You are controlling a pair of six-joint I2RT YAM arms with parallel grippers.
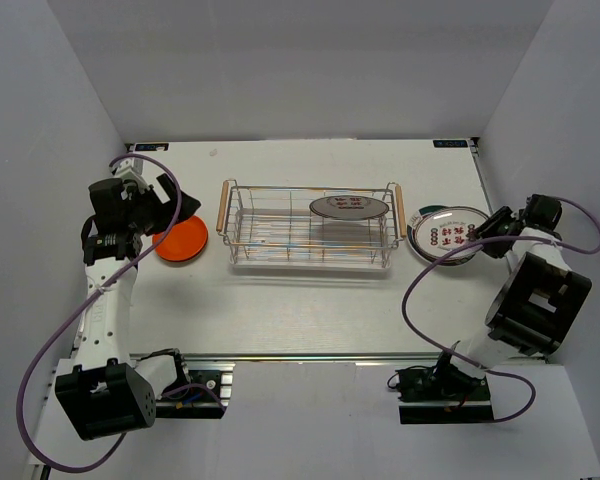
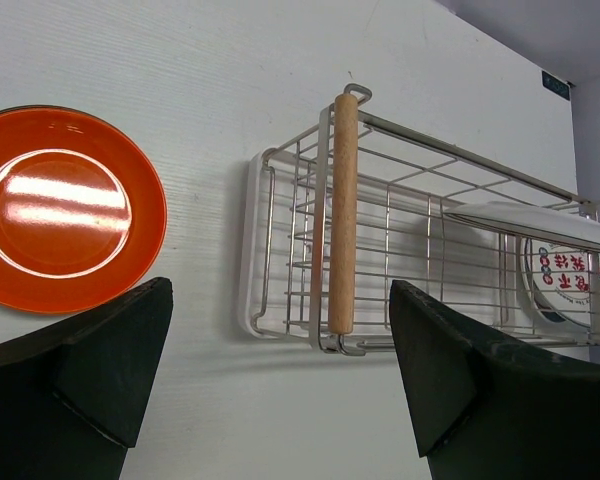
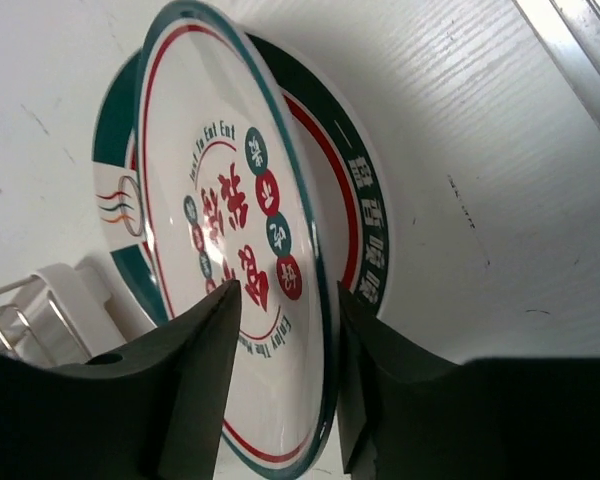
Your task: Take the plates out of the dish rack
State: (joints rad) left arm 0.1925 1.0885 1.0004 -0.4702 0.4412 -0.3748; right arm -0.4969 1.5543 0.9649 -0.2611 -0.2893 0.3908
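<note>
Dish rack [image 1: 300,255], orange plate [image 1: 185,243] left, right hand [image 3: 285,300] gripping printed plate [image 3: 230,180]

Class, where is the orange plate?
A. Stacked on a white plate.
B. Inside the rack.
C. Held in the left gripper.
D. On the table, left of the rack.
D: the orange plate lies flat on the table, left of the rack, with nothing gripping it.
</note>
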